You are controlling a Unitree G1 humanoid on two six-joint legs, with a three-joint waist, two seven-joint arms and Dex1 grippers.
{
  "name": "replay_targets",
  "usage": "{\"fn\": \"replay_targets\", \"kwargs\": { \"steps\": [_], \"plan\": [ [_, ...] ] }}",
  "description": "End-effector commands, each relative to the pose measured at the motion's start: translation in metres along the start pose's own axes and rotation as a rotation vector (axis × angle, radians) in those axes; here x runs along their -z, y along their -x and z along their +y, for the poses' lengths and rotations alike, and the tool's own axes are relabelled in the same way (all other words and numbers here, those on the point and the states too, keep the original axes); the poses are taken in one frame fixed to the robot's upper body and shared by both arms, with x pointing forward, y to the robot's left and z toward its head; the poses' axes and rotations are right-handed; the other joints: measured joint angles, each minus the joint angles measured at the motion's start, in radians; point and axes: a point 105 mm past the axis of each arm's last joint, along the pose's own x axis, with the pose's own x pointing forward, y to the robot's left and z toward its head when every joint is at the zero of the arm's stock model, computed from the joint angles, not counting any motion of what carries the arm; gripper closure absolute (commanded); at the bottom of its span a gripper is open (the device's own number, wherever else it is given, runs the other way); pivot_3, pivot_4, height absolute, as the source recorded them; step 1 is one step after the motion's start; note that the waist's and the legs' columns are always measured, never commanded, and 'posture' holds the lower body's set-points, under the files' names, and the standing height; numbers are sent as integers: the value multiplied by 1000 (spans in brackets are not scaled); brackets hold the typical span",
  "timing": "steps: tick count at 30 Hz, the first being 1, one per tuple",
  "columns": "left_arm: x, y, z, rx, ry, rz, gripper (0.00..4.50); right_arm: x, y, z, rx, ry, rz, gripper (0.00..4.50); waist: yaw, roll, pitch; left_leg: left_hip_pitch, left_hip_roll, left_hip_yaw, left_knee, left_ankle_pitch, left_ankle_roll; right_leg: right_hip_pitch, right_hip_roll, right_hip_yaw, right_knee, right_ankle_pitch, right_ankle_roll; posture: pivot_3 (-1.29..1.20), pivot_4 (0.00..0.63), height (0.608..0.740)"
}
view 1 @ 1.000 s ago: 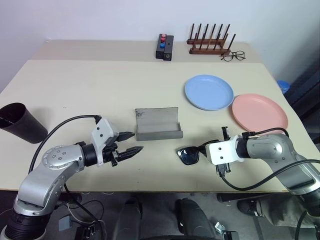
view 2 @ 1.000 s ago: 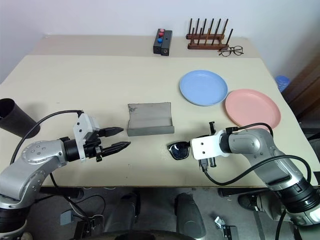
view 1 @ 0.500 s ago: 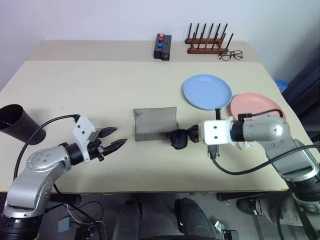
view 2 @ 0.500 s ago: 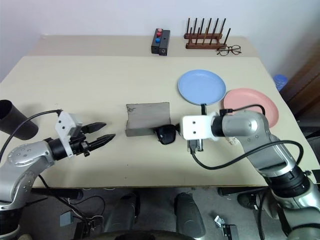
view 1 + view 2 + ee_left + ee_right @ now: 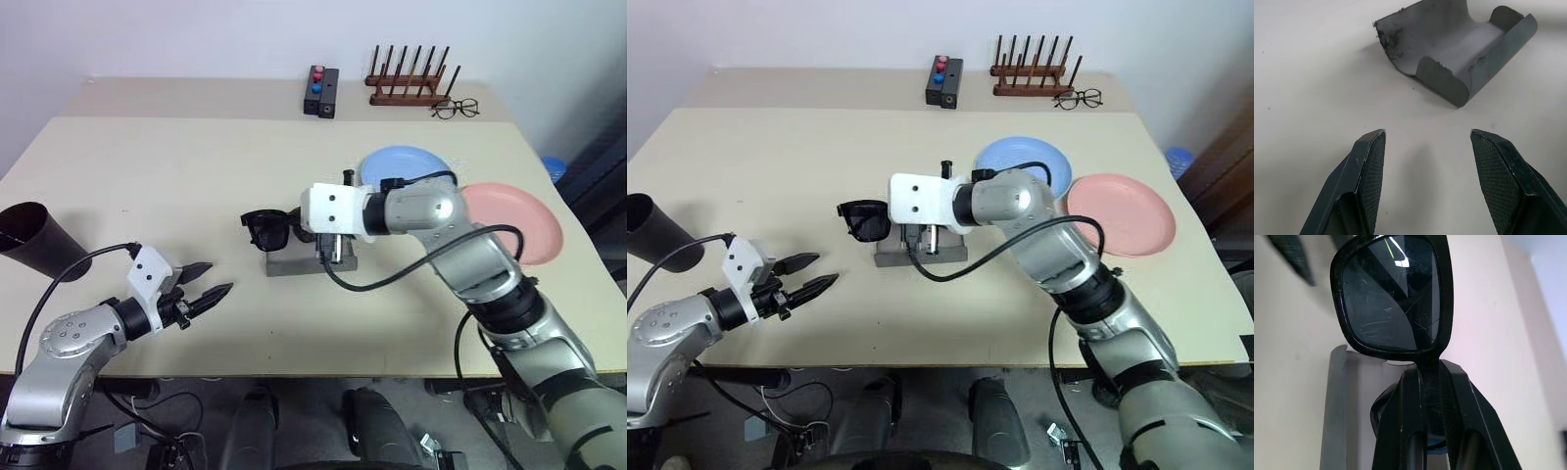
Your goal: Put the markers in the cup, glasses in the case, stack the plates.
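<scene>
Right end effector [image 5: 294,227], clamped on the sunglasses [image 5: 266,229], has carried them up off the bench [image 5: 147,166] to hang over the open grey case [image 5: 306,257]; lowering in comes next. Left end effector [image 5: 208,280] has backed away, fingers apart, empty.

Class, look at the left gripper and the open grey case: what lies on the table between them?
Nothing: in the left wrist view, bare table runs from the open left gripper to the case. The head views show the same.
</scene>
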Motion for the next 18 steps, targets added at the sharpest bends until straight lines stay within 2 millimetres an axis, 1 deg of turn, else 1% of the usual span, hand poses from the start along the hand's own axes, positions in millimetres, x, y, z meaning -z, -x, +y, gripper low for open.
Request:
{"fn": "replay_targets", "kwargs": {
  "steps": [1,6,11,14,18],
  "plan": [
    [-7,3,-2,-8,-33,-29,1688,3,1,-11,54,-20,22,4485,1,0,0,0,0,0,0,0,0,0,0,0,0,0,0,0,150,738],
    [-6,5,-2,-20,-28,-29,1688,15,7,1,19,-86,54,4485,0,0,0,0,0,0,0,0,0,0,0,0,0,0,0,0,150,738],
    [-4,4,-2,-21,-23,-27,1688,26,11,15,-11,-116,97,4485,-1,0,0,0,0,0,0,0,0,0,0,0,0,0,0,0,150,738],
    [-3,2,-3,-14,-22,-27,1688,32,9,18,-10,-123,123,4485,-1,0,0,0,0,0,0,0,0,0,0,0,0,0,0,0,150,738],
    [-3,-1,-3,-12,-23,-30,1688,46,1,20,7,-150,164,4485,-1,0,0,0,0,0,0,0,0,0,0,0,0,0,0,0,150,738]
  ]
}}
